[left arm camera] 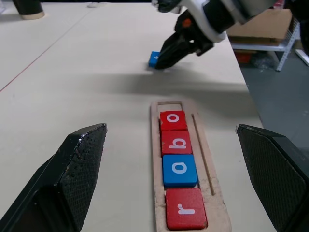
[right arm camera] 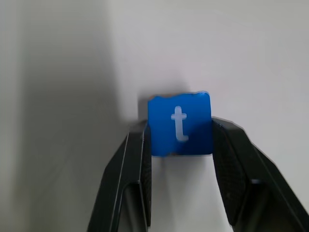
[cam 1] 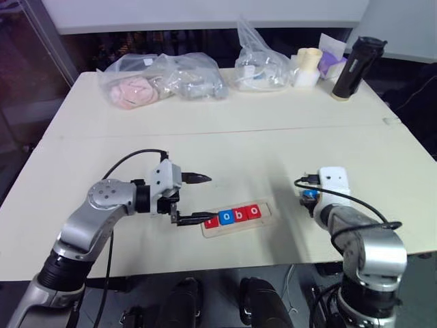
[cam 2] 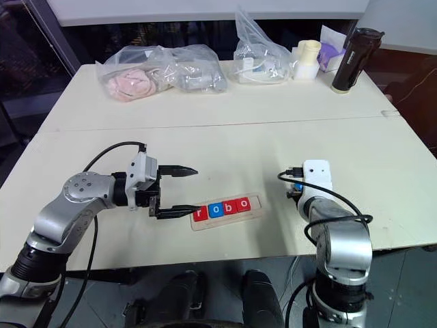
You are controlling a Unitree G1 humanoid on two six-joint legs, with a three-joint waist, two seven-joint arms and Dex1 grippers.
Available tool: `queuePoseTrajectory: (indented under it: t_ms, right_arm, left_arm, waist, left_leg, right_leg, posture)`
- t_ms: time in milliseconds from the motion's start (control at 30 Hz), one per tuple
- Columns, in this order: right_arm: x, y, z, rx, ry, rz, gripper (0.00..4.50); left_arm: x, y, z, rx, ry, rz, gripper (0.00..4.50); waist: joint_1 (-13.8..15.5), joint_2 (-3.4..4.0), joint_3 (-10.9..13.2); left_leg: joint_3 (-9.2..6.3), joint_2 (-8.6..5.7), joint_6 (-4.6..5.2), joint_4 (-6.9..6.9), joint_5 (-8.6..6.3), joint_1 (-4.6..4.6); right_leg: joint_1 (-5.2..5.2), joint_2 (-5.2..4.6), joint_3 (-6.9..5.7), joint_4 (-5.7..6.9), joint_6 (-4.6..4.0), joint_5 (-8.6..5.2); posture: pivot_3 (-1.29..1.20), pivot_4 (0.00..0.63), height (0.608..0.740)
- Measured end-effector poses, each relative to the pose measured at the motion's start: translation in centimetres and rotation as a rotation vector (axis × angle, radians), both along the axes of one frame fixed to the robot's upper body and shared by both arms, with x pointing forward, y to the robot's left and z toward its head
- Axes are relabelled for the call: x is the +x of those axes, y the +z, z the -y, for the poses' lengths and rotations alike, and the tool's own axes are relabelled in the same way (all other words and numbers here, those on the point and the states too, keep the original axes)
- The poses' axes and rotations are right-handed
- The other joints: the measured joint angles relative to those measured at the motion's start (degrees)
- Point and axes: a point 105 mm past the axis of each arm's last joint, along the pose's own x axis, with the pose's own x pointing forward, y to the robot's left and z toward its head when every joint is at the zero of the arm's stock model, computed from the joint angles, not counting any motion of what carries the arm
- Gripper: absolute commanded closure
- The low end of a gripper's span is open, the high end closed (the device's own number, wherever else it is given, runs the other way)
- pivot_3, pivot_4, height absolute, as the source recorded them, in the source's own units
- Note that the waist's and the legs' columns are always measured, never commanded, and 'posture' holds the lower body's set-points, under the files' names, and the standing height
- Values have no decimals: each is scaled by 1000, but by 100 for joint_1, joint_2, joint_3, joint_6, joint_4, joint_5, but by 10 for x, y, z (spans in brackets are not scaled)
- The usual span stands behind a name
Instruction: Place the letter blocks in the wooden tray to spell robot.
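— Tray status?
— Four blocks [left arm camera: 176,166], r-o-b-o, are seated in the tray [left arm camera: 207,164]; the end slot is unfilled.
— Outstanding?
— The t block [right arm camera: 179,124] is clamped in the right gripper [right arm camera: 181,145], on the worktop [cam 1: 225,147] right of the tray. The left gripper [cam 1: 194,199] is held apart at the r end.
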Motion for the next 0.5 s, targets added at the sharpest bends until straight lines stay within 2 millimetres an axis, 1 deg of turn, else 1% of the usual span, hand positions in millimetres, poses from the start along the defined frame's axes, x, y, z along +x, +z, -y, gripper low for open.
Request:
queuePoseTrajectory:
  t_ms: [67,167,333,400,467,500]
  right_arm:
    - [-7,-3,-3,14,23,-7,3346]
    - [-12,-3,-6,22,43,0,3346]
    - [-12,-5,-13,43,58,-4,3346]
    - [-13,-6,-15,43,63,-9,3346]
    - [-13,-7,-15,44,63,-11,2307]
    - [-13,-7,-15,43,63,-13,1878]
  left_arm:
    - [0,0,0,0,-2,-1,0]
    - [0,0,0,0,-4,1,0]
    - [-1,0,0,-1,-6,7,0]
    - [-1,0,0,-1,-6,7,0]
    - [-1,0,0,-1,-6,7,0]
    - [-1,0,0,-1,-6,6,0]
  waist:
    - [6,0,0]
    - [3,0,0]
    - [7,0,0]
    - [8,0,0]
    - [9,0,0]
    - [11,0,0]
  left_leg:
    - [-1,1,-1,0,0,-1]
    - [0,0,-1,0,-1,-1]
    - [0,0,-2,-1,-1,-10]
    - [0,-1,-2,-2,-1,-17]
    - [0,-2,-2,-3,-1,-19]
    - [0,-3,-2,-3,-1,-19]
  right_leg:
    - [-1,-10,0,1,20,-12]
    - [-2,-16,0,-1,21,-13]
    - [-10,-21,-1,-4,19,-12]
    - [-16,-21,-1,-5,1,-1]
    - [-17,-22,-1,-8,1,0]
    - [-17,-21,-2,-8,1,0]
  posture:
    - [0,150,740]
    - [0,150,740]
    - [0,150,740]
    - [0,150,740]
    - [0,150,740]
    - [0,150,740]
